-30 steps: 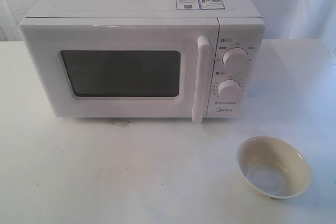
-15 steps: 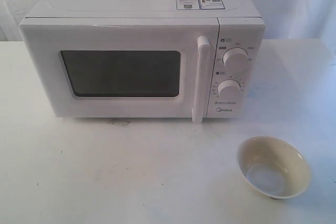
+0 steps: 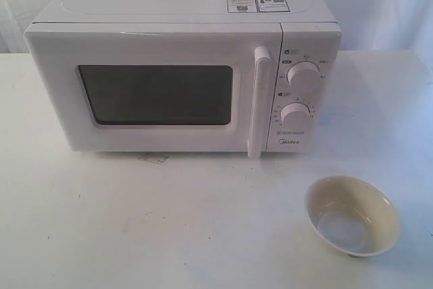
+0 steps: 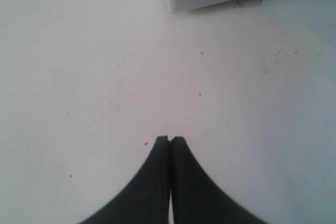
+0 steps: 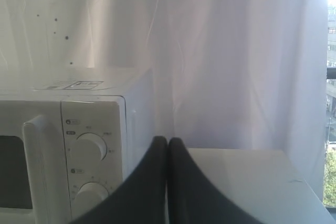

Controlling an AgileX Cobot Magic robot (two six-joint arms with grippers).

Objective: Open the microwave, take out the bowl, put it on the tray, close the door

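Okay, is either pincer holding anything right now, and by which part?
Nothing is held. The left pincer and the right pincer are both shut with nothing between their tips; the bowl sits untouched on the table.

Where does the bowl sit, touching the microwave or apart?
Apart. The exterior view shows bare table between the bowl and the microwave.

Left pincer (image 4: pixel 169 139): two matte black fingers (image 4: pixel 149 187), smooth, broad at the base, curving in to narrow blunt tips. Right pincer (image 5: pixel 167 140): same make, black fingers (image 5: pixel 191 187), same flared, tapering outline.
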